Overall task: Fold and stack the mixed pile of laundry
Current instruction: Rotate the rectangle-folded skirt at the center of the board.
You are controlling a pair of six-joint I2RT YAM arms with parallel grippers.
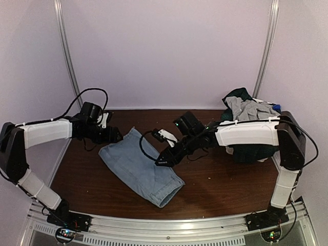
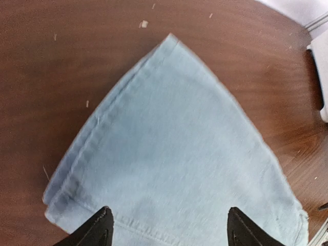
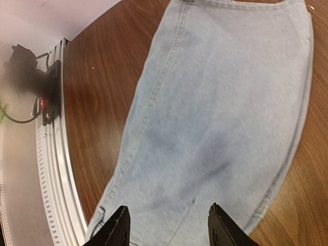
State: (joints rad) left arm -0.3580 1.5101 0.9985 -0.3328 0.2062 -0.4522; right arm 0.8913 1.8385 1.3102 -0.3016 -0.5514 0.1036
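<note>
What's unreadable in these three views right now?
- Top view: the laundry pile has its front hidden behind the right arm, so its pieces can't be counted.
- Left wrist view: the left fingers are cut off by the bottom edge and only the tips show.
- Right wrist view: the denim garment has its near end cut by the bottom edge, so shorts or folded jeans is unclear.

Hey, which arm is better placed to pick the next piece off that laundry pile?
Right, probably. The mixed laundry pile sits far right, just behind the right arm. The left claw hangs open over the far-left end of the denim piece, farthest from the pile.
</note>
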